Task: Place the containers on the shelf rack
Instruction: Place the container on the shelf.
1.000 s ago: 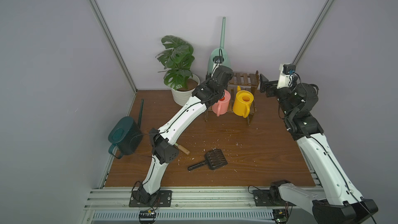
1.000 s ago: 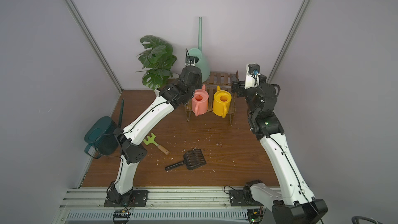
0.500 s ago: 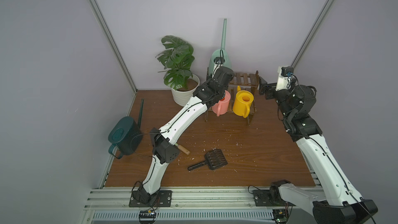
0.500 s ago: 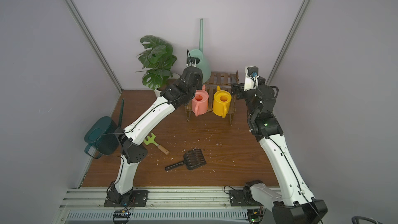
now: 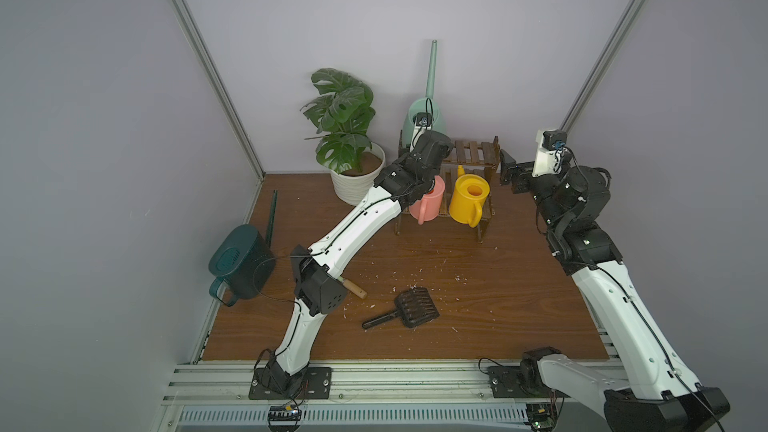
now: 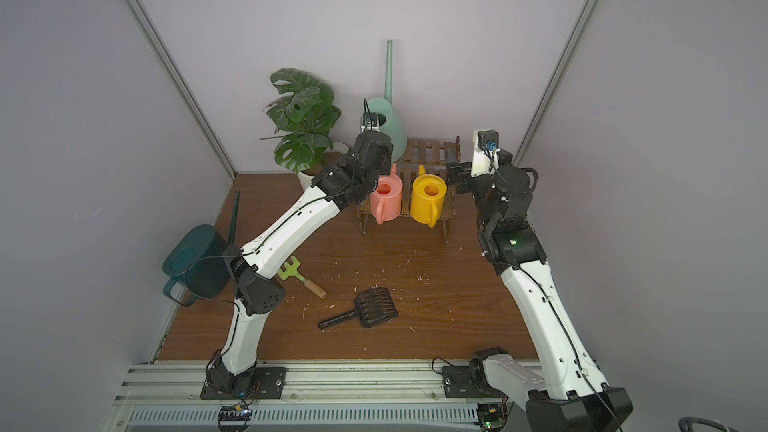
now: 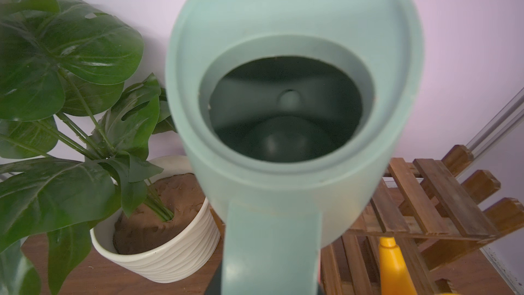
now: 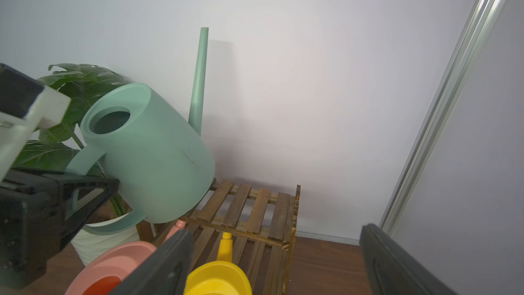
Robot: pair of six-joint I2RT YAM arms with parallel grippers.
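**Watering cans, four.**
- Green watering can (image 8: pixel 158 154): far left, tilted toward the near side over the left end of the upper tier of the rack (image 5: pixel 473 153). Its long spout points up along the back wall. Its handle sits inside the left gripper (image 8: pixel 85 194), which is clamped on it. Whether the base touches the slats cannot be told.
- Pink watering can (image 5: pixel 428 201) and yellow watering can (image 5: pixel 467 197): side by side on the lower tier, pink left, yellow right, handles toward the near side.
- Teal watering can (image 5: pixel 241 263): at the left edge of the table (image 5: pixel 498 284), well apart from the rack and both grippers.

**Arms, two.**
- Left arm (image 5: pixel 353 226): stretched toward the far side, wrist above the pink can.
- Right arm (image 5: pixel 602 305): raised, wrist turned left. The right gripper (image 5: pixel 511 174) is just beside the rack's right side panel, jaws spread wide, holding nothing.

**Rack, one.**

**Potted plant (image 5: pixel 357 184), one:** left of the rack.

**Hand tools, two:** black scoop (image 5: pixel 415 307) and green hand fork (image 6: pixel 291 272), on the near part of the table.
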